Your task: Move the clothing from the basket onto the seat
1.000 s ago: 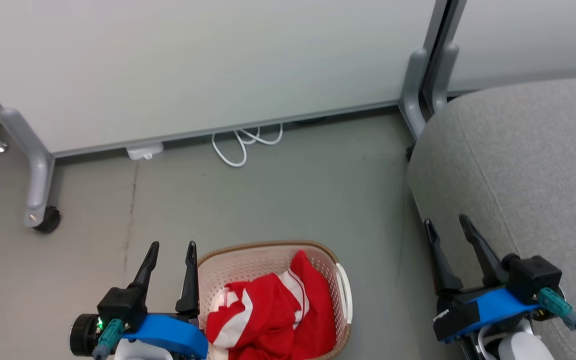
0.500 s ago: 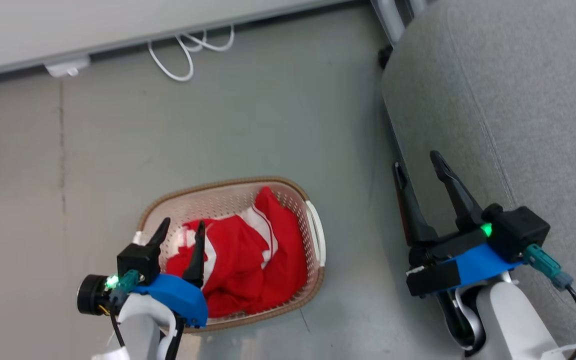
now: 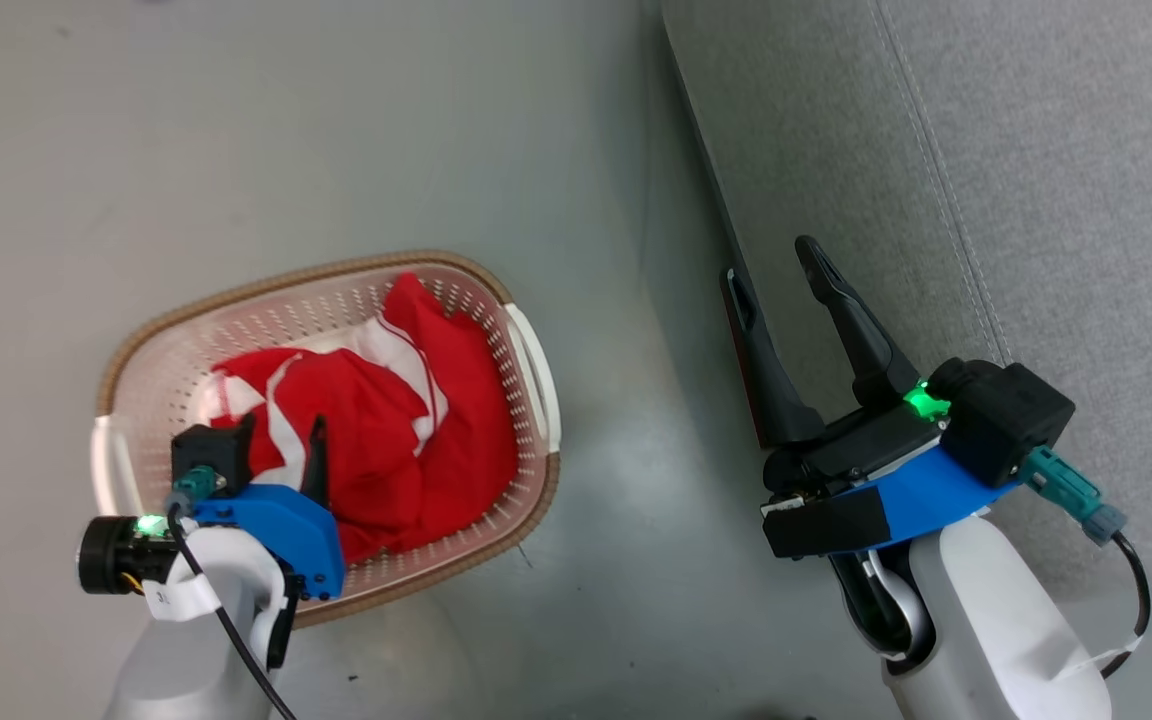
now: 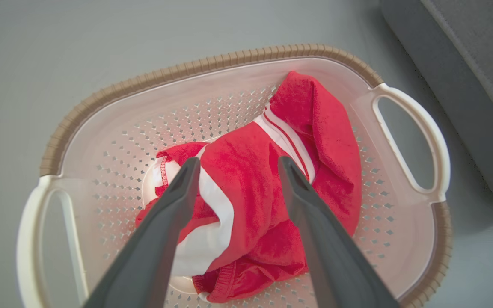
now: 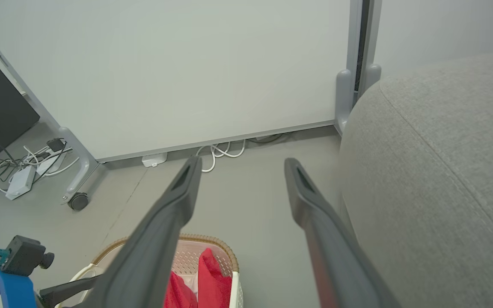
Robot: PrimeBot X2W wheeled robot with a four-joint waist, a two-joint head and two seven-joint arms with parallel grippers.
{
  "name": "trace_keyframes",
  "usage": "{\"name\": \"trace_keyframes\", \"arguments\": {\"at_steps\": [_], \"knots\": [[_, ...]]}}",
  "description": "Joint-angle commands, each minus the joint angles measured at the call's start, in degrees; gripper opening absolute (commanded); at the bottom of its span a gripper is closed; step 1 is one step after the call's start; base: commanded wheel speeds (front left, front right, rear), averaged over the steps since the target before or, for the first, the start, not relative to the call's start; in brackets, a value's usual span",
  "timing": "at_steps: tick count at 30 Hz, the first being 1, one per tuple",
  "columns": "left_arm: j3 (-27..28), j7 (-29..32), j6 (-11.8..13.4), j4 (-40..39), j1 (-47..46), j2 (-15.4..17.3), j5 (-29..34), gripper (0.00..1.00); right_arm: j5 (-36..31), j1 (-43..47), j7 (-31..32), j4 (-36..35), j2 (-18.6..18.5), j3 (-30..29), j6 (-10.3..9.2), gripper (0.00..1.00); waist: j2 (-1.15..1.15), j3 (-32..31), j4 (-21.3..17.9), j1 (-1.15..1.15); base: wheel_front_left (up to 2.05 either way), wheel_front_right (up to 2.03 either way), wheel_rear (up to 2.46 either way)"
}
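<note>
Clothing (image 4: 250,201) lay bunched in the basket (image 4: 212,62), red with white stripes, heaped at the middle and running up the wall on the sofa side. The basket stood on the floor (image 3: 236,120). The sofa (image 3: 1036,150) was near the basket's right handle (image 4: 426,128), with a strip of floor between them. My left hand (image 4: 239,160) hung over the basket, inside its rim. Its fingers were spread wide and pointed down at the heap, one to each side of a red fold. They held nothing, and I could not tell whether the tips touched the cloth. My right hand (image 3: 771,260) was off to the basket's right, over the sofa's edge, its fingers likewise wide apart and empty. Beyond the basket stood a white wall panel (image 5: 186,64) with cables (image 5: 221,149) at its foot.
</note>
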Motion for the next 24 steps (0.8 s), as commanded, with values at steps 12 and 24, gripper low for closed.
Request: {"name": "trace_keyframes", "arguments": {"at_steps": [12, 24], "knots": [[2.42, 2.75, 4.02, 7.93, -7.21, 2.49, -2.37, 1.00, 3.88, -3.18, -0.36, -3.27, -0.09, 1.66, 0.02, 1.00, 0.00, 9.03, -5.45, -0.01, 0.00, 0.00, 0.00], [2.54, 4.86, 6.41, 12.75, -9.14, 2.18, -3.91, 1.00, 4.55, -3.55, -0.37, -4.00, -0.09, 2.28, 0.03, 1.00, 0.00, 10.65, -6.08, -0.01, 0.00, 0.00, 0.00]]}}
